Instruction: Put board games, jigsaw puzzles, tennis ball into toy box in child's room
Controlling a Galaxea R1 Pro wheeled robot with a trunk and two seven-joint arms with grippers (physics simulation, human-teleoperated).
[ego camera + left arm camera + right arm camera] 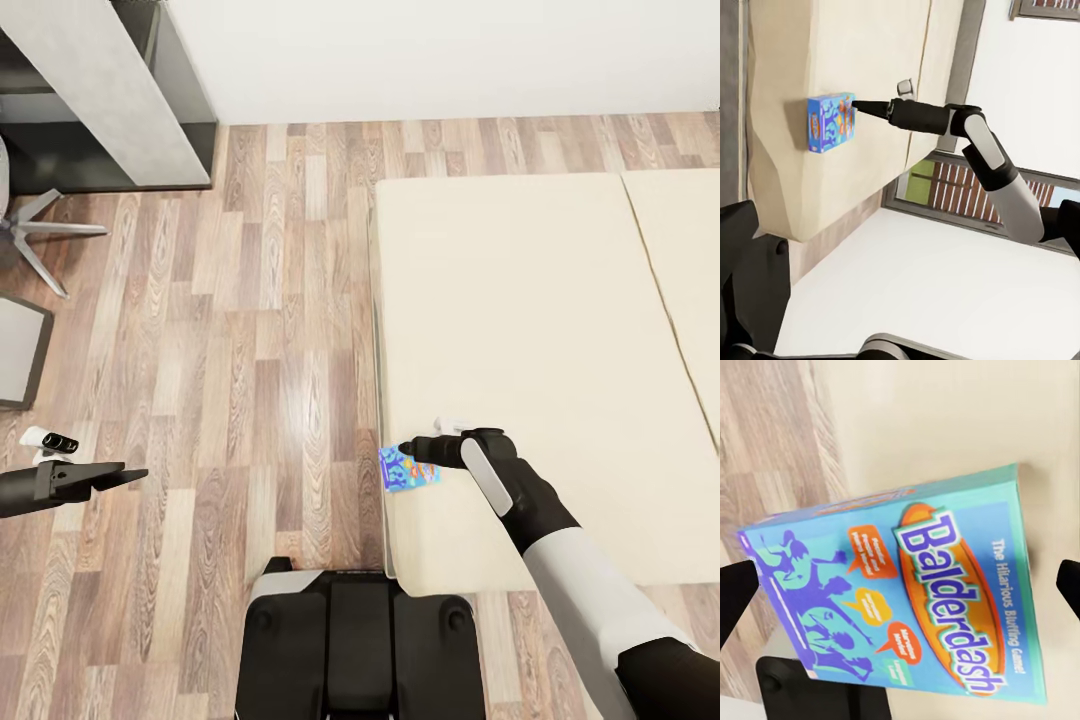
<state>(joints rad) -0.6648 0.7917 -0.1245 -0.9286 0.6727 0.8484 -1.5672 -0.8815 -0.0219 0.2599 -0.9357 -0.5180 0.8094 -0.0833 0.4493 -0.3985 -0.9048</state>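
Closest to me in the head view is the robot's dark base [360, 640], parked on the wood-plank floor [230, 380] right at the near left corner of the bed [520, 330].

Just beyond the base, my right gripper [409, 449] reaches left over that corner of the mattress, and its tip sits at the blue board game [408, 469], a small box lying at the bed's left edge. The right wrist view shows the box [907, 607] close up: turquoise and blue, printed "Balderdash", lying between my two dark fingertips [735, 592], which stand apart on either side of it with a gap to each, so the jaws are spread and not clamped on it. From the left wrist camera I see the same box [831, 124] standing proud of the mattress near its edge, with the right gripper [861, 106] pointed at it; whether the tip touches the box I cannot tell.

My left gripper [130, 475] hangs over bare floor, well apart from the bed on the left. Its fingers stand wide apart.

Farther off on the left I see a chair's grey star base [40, 235], and at the far left a grey cabinet [110, 90] against the white wall [450, 55].
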